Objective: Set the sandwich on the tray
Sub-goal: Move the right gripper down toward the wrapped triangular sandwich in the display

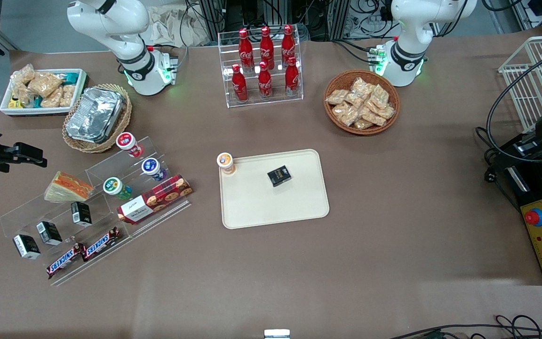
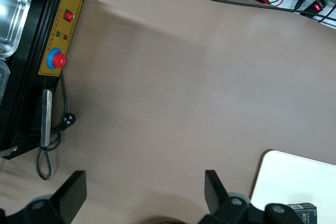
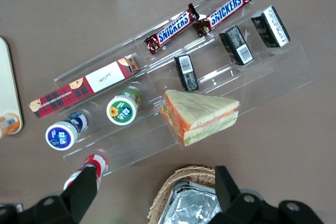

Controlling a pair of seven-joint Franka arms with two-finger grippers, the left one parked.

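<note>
The sandwich [image 1: 67,187] sits on the clear stepped rack [image 1: 97,212] at the working arm's end of the worktop [image 1: 393,245]. The end effector [image 3: 156,188], fingers spread and empty, hovers above, offset toward the foil container [image 1: 94,114]; the tray [image 1: 299,207] lies well apart.

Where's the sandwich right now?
The sandwich sits on the clear acrylic display stand toward the working arm's end of the table, beside the green-lidded cup, not on the tray. The gripper hangs above it, open.

"SNICKERS" reads on two bars [image 3: 197,20] on the clear acrylic rack [image 3: 273,82]; nearer the arm bases, red bottles [image 1: 265,63] seem to carry Coca-Cola script.
</note>
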